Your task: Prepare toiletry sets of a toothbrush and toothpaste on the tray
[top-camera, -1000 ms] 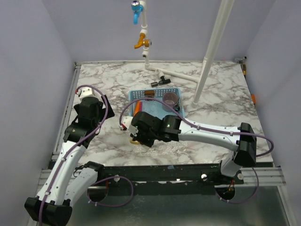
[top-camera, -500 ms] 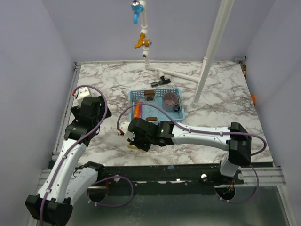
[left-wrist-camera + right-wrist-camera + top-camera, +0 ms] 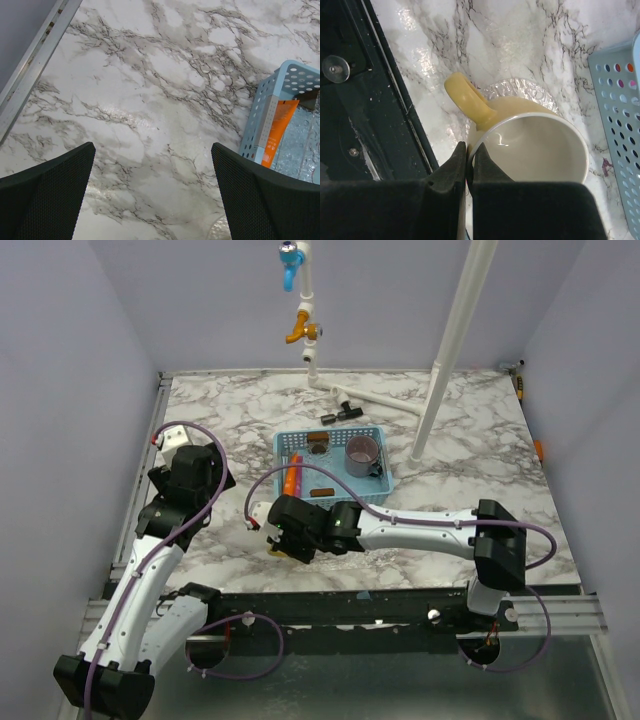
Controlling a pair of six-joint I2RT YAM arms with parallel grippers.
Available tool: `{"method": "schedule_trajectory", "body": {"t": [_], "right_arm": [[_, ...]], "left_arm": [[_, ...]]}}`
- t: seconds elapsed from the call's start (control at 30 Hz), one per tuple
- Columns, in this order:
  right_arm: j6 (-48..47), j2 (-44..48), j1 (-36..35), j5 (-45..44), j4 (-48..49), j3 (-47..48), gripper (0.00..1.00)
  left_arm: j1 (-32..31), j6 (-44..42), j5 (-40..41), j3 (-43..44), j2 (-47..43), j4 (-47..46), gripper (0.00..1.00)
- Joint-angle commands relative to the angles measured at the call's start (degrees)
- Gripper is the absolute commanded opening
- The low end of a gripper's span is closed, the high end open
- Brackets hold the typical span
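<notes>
The orange toothpaste tube [image 3: 291, 476] lies along the left wall inside the blue tray [image 3: 279, 445]; the left wrist view shows the tube [image 3: 280, 131] and the tray's perforated wall [image 3: 260, 112]. No toothbrush is in view. My right gripper [image 3: 283, 540] is shut on the rim of a yellow mug [image 3: 535, 145], one finger inside and one outside, near the table's front edge, in front of the tray's left end. My left gripper [image 3: 152, 200] is open and empty above bare marble, left of the tray.
A grey cup [image 3: 362, 452] and small brown items [image 3: 318, 443] sit in the tray. A shiny crinkled patch [image 3: 520, 89] lies under the mug. The black front rail [image 3: 365, 100] runs close beside the mug. White pipes [image 3: 375, 398] and a pole stand behind the tray.
My right gripper has moved left and toward the front edge, away from the tray, still shut on the mug. My left arm shifted slightly left.
</notes>
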State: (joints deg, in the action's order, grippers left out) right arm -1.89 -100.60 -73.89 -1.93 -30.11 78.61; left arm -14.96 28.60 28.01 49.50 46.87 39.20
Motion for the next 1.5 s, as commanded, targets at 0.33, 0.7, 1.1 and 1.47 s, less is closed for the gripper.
{"method": "schedule_trajectory", "body": {"t": [0.33, 0.7, 1.1, 1.47], "right_arm": [[0.04, -2.68, -0.70, -4.53, 2.74, 0.23, 0.01], [0.35, -3.14, -0.71, -4.39, 2.25, 0.84, 0.20], [1.23, 4.73, -0.59, -9.17, -0.98, 2.81, 0.47], [1.78, 9.97, 3.80, -18.10, -6.78, 4.59, 0.51]], "left_arm": [[0.46, 0.76, 1.37, 1.39, -1.22, 0.62, 0.99], [0.46, 0.58, 1.08, 1.31, -1.14, 0.44, 0.99], [0.55, 0.25, 0.15, 1.31, -0.65, 0.18, 0.99], [0.63, 0.05, -1.24, 1.13, -0.47, -0.35, 0.99]]}}
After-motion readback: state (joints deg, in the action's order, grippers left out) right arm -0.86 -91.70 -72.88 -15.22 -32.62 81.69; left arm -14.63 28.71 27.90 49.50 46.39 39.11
